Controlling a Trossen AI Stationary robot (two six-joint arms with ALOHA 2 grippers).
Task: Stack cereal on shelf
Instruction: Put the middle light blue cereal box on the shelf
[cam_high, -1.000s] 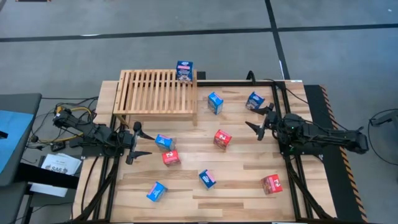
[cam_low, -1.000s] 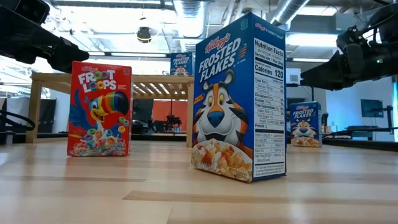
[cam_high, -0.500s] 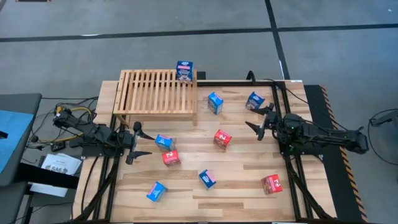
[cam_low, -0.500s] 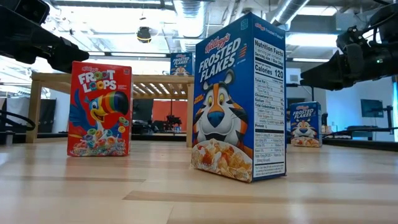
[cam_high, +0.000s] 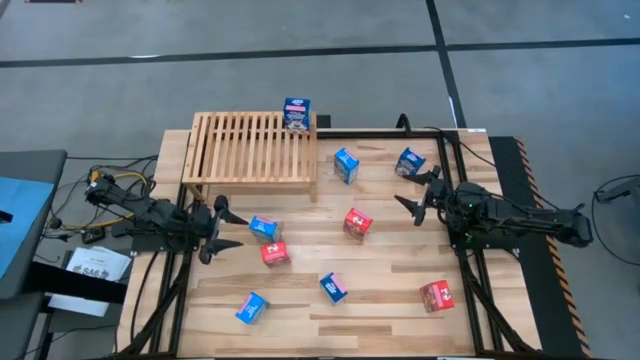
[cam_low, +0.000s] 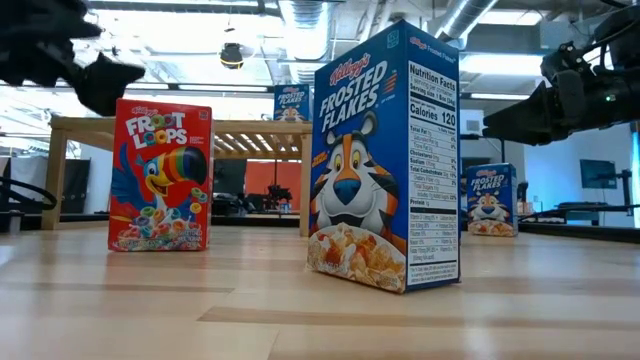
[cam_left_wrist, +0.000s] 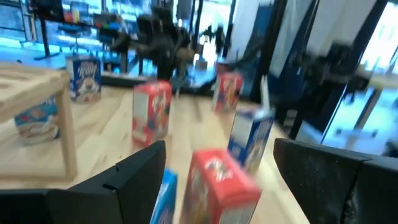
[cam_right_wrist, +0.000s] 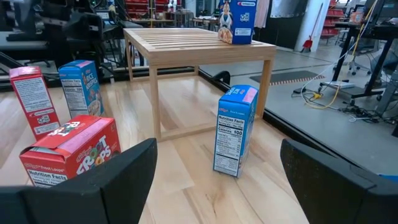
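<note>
Left gripper (cam_high: 222, 229) has shifted a touch, jaws spread with nothing in them, just beside a blue cereal box (cam_high: 264, 228) and a red one (cam_high: 275, 253). One blue box (cam_high: 297, 113) sits on the shelf (cam_high: 252, 150), the others stay scattered over the tabletop (cam_high: 390, 270). Right gripper (cam_high: 414, 196) hangs wide and empty near another blue box (cam_high: 410, 161).

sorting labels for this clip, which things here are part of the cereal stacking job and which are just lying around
Part of the job:
- cereal boxes, blue and red, eight on the tabletop, one on the shelf
- shelf, slatted light wood
- left gripper and right gripper, both open

Lying about:
- loose cables and a printed sheet beside the table's left edge
</note>
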